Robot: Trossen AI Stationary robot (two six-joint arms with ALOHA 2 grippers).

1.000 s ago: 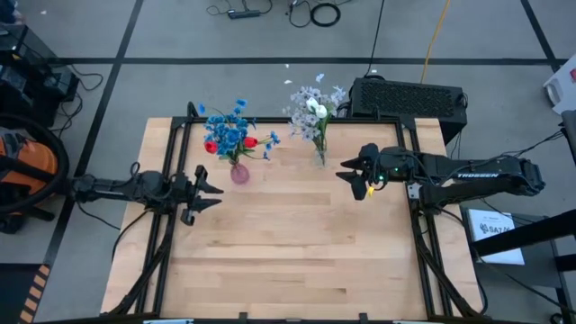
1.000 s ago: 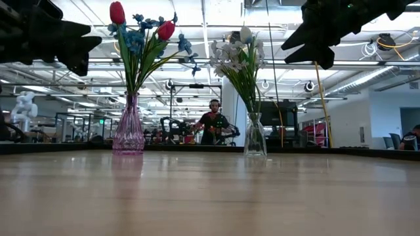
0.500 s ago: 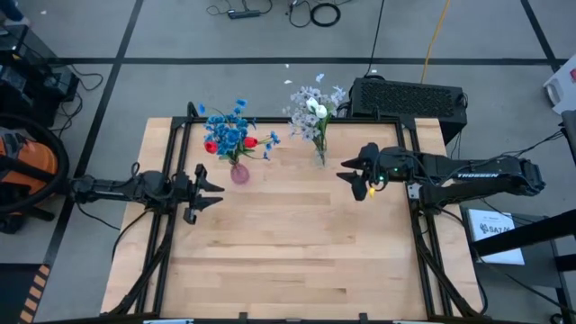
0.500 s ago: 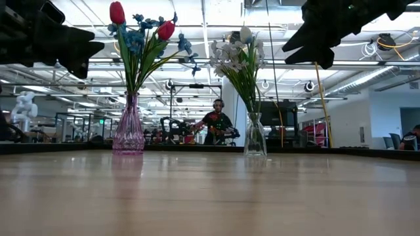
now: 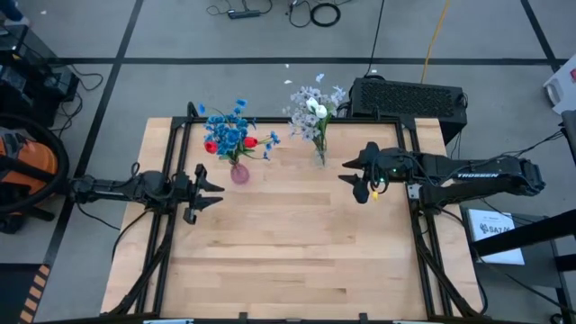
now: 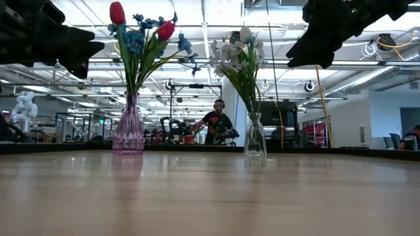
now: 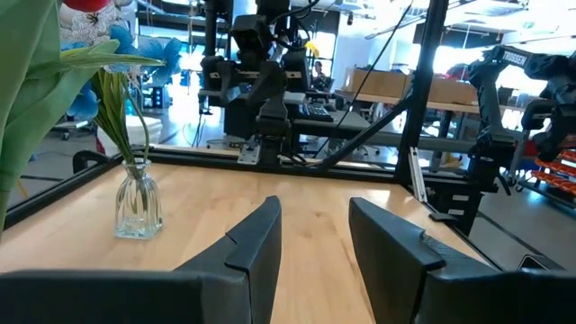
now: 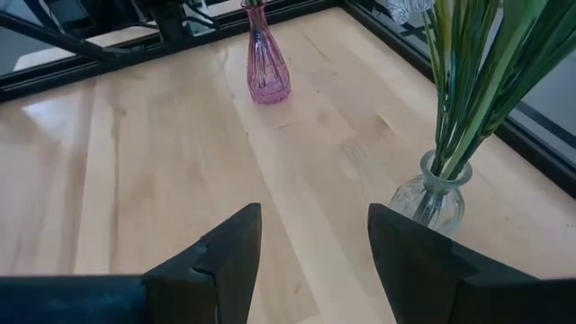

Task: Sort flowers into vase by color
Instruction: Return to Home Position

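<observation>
A pink vase [image 5: 239,173] stands on the table's far left part, holding blue clusters [image 5: 229,133] and red tulip buds [image 6: 117,12]. A clear glass vase [image 5: 319,157] stands to its right, holding pale lavender-white sprays [image 5: 306,101] and white tulip buds [image 5: 317,109]. My left gripper [image 5: 209,192] hovers open near the pink vase, toward the left edge, empty. My right gripper [image 5: 349,171] hovers open to the right of the clear vase, empty. The right wrist view shows the clear vase [image 8: 432,197] and the pink vase [image 8: 267,65].
A black box [image 5: 407,97] sits beyond the far right corner. Black frame rails [image 5: 162,243] run along the table's edges. Bare wooden tabletop [image 5: 297,252] lies across the middle and near part. A person [image 6: 214,123] stands in the room behind the table.
My right gripper has turned slightly in place, to the right of the clear vase. The vases and flowers have stayed where they were.
</observation>
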